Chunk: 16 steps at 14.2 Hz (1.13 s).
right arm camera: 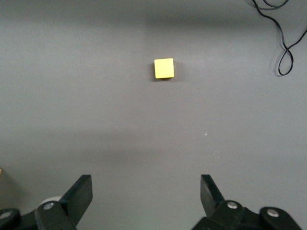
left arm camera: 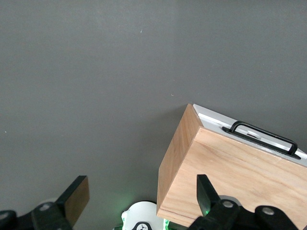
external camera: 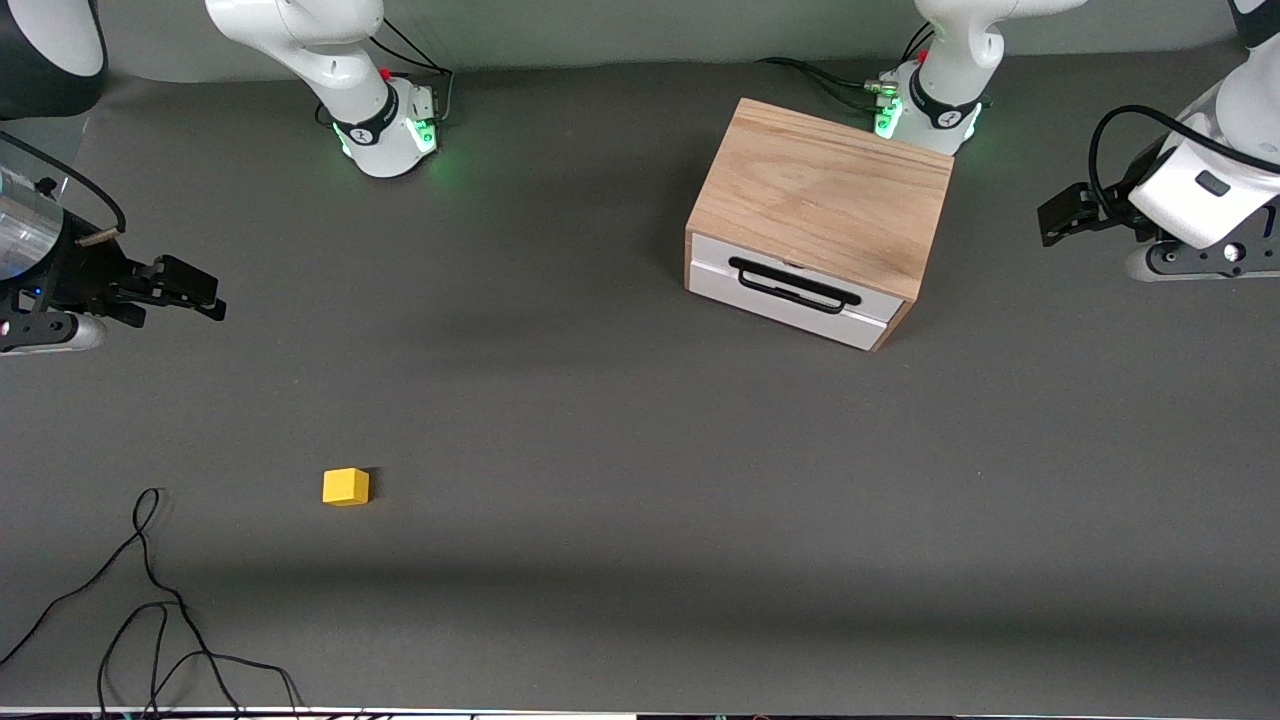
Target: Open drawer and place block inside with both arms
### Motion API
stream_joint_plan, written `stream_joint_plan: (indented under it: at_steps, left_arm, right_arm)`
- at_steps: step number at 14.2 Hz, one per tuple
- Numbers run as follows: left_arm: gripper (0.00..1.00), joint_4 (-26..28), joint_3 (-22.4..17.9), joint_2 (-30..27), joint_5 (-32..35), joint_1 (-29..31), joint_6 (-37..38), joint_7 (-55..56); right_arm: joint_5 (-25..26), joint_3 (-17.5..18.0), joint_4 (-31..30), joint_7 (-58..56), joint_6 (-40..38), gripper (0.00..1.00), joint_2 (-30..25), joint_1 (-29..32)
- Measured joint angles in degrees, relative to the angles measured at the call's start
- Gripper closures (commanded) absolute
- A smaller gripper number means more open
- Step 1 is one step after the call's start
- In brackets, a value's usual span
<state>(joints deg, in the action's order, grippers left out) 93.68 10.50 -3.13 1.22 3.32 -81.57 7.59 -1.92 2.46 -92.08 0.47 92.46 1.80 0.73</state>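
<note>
The cabinet (external camera: 820, 205) stands on the table (external camera: 600, 420) toward the left arm's end, close to the left arm's base, and its drawer (external camera: 790, 290) is shut, with the handle (external camera: 795, 285) on the white front. The block (external camera: 346, 487) lies on the table nearer to the front camera than the cabinet, well apart from it, toward the right arm's end. The right gripper (external camera: 190, 290) hangs open, holding nothing, over the table at that end, well apart from the block. The left gripper (external camera: 1070, 212) hangs open and empty past the cabinet's end, clear of the handle. A cable (external camera: 150, 600) lies near the block.
</note>
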Motion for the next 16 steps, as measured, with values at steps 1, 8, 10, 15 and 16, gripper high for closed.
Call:
stream_joint_plan:
  at_steps: [1,8,10,15,16]
  left_arm:
    - [0.00,0.0,0.0,0.0,0.0,0.0,0.0,0.0]
    - [0.00,0.0,0.0,0.0,0.0,0.0,-0.6,0.0]
    - [0.00,0.0,0.0,0.0,0.0,0.0,-0.6,0.0]
    - [0.00,0.4,0.0,0.1,-3.8,0.0,-2.2,3.0]
    - [0.00,0.4,0.1,0.3,-4.6,0.0,-2.4,5.8]
  right_arm:
    - [0.0,0.0,0.0,0.0,0.3,0.00,0.3,0.0]
    - [0.0,0.0,0.0,0.0,2.2,0.00,2.0,0.0]
    - [0.0,0.0,0.0,0.1,2.6,0.00,2.3,0.0]
    - [0.0,0.0,0.8,0.3,3.4,0.00,3.7,0.0]
    - [0.0,0.0,1.2,0.3,3.5,0.00,3.9,0.0]
